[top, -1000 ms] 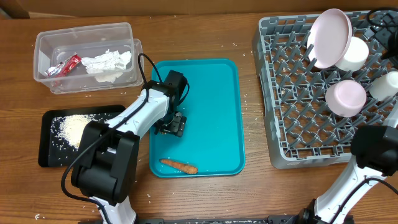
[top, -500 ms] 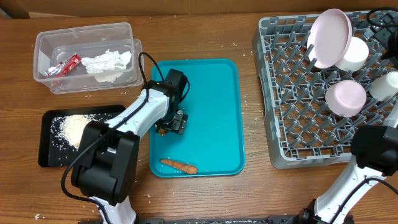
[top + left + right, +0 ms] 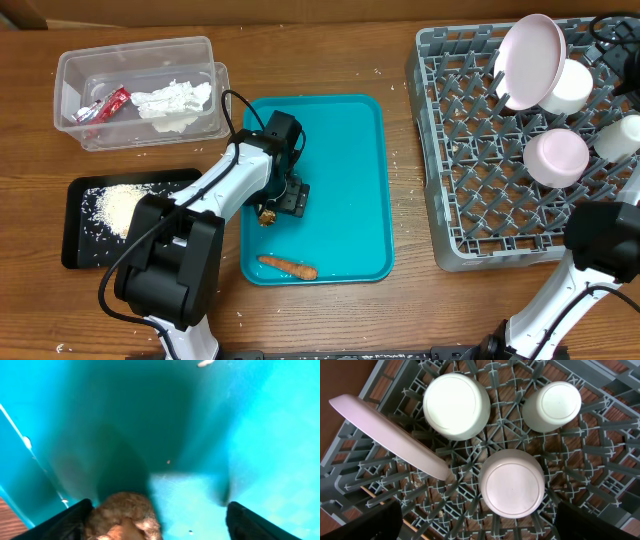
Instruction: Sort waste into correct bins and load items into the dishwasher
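Teal tray (image 3: 350, 140) held the work: left gripper (image 3: 159, 507) sat low over it, fingers spread apart, brown food scrap (image 3: 125, 515) right against the inside of one finger — not clamped. Carrot (image 3: 288, 267) lay apart, near the tray's front edge. To do it well, my call: centre the scrap between the fingers, drop to the tray floor, close gently — lump looked crumbly. Right gripper (image 3: 477, 510) hung spread over the dish rack (image 3: 470, 200), holding nothing.
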Motion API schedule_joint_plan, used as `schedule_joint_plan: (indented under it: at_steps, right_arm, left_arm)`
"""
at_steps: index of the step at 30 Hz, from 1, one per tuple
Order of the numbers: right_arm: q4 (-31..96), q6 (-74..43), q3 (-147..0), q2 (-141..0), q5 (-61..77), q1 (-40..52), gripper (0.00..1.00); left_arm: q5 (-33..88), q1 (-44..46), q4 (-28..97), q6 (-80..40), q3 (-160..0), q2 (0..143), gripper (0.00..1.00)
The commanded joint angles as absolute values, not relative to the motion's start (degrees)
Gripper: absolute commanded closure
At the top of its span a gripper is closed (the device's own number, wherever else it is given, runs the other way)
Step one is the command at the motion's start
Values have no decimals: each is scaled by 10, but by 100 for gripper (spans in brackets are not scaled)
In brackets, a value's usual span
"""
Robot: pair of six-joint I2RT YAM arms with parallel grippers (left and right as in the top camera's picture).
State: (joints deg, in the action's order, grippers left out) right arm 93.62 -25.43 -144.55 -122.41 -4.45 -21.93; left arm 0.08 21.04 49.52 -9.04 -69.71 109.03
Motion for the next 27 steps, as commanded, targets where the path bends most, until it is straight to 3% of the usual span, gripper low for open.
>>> schedule_joint_plan:
  at_steps: [1,16,27]
  right_arm:
    - [934,-253,-1459,-1206,-44,-220,0]
    - [933,-253,-1459,-1206,-44,-220,0]
    - [934,-253,-1459,-1206,-44,-220,0]
  left_arm:
    - [28,216,500,-143,-691,1094,18]
    - [28,216,548,-179,-686,1094,22]
    - [31,216,492,-185,-686,1094,41]
